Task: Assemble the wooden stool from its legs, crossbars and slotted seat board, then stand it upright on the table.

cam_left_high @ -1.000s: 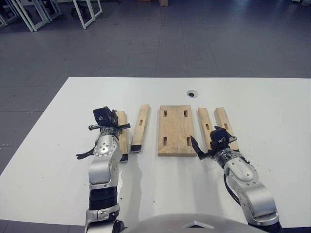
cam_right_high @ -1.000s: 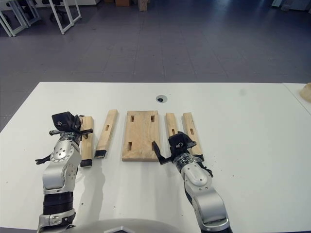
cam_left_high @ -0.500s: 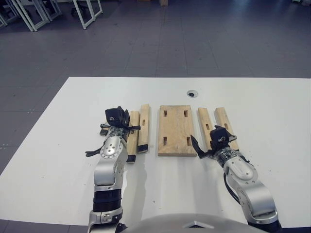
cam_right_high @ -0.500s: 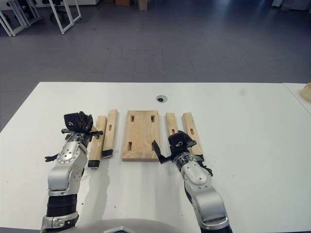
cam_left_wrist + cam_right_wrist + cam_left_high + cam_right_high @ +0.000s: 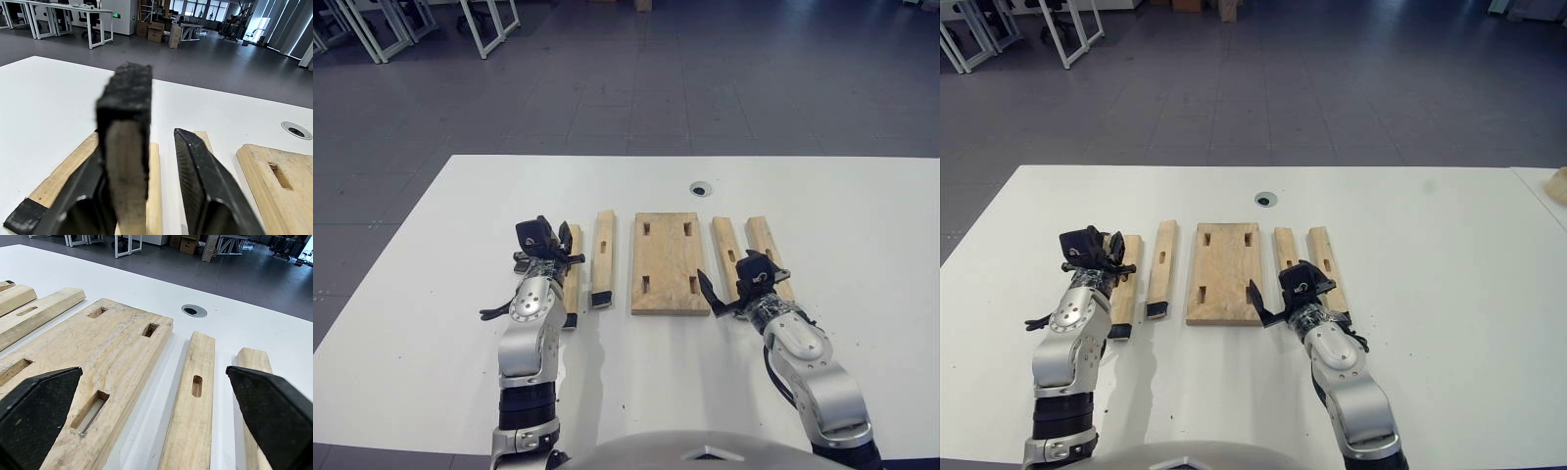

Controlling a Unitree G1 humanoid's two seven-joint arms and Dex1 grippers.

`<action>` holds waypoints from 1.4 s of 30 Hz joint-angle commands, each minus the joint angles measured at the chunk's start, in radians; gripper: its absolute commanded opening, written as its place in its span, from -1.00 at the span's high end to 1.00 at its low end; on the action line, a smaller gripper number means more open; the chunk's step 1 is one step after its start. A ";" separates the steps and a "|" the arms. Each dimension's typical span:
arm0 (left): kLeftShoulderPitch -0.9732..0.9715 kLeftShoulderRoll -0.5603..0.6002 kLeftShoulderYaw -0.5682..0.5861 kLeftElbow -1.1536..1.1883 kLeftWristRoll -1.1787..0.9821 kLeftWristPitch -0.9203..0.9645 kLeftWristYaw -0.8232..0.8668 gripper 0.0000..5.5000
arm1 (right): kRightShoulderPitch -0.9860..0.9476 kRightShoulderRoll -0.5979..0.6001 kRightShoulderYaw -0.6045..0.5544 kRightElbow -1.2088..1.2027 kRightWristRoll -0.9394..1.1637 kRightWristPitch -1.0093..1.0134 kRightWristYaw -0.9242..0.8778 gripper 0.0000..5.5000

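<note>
**Setting.** White tabletop (image 5: 411, 323) with a round cable grommet (image 5: 702, 187) near its far edge. Grey tiled floor (image 5: 705, 78) occupies the upper frame, with white metal desk frames (image 5: 489, 20) at upper left. Cardboard boxes (image 5: 157, 30) and bright windows (image 5: 266, 24) stand at the room's far side.

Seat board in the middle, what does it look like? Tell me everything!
The seat board is a pale, grainy wooden rectangle with four small slots, two near each end. It lies flat on the white table, legs apart on both sides. One of the fingers of the right gripper sits by its near corner.
</note>
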 commanded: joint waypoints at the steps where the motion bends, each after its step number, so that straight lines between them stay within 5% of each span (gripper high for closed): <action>1: -0.033 0.017 0.004 -0.010 0.020 0.036 0.012 0.16 | -0.012 0.006 -0.002 0.005 -0.006 0.007 -0.005 -1.00; 6: -0.054 0.026 0.003 -0.030 0.052 0.071 0.034 -0.09 | -0.010 0.015 -0.007 0.005 -0.005 0.010 -0.013 -1.00; 14: -0.131 0.063 0.020 -0.140 0.084 0.201 0.044 -0.09 | -0.004 0.024 -0.003 0.004 -0.007 0.010 -0.023 -1.00; 19: -0.292 0.142 0.060 -0.264 0.081 0.468 0.040 -0.09 | 0.016 0.034 0.004 -0.009 -0.016 0.013 -0.038 -1.00; 25: -0.466 0.109 0.157 -0.117 -0.015 0.621 0.003 -0.09 | 0.002 0.042 0.011 0.009 -0.018 0.010 -0.041 -1.00; 31: -0.425 0.113 0.158 -0.057 -0.027 0.613 -0.014 -0.09 | -0.011 0.033 0.002 0.014 -0.015 0.013 -0.036 -1.00; 37: -0.633 0.125 0.194 -0.095 -0.100 0.403 -0.045 -0.09 | -0.014 0.032 0.004 0.013 -0.017 0.015 -0.037 -1.00; 42: -0.471 0.153 0.129 0.061 -0.061 0.354 -0.096 -0.09 | -0.017 0.033 0.007 0.017 -0.017 0.013 -0.037 -1.00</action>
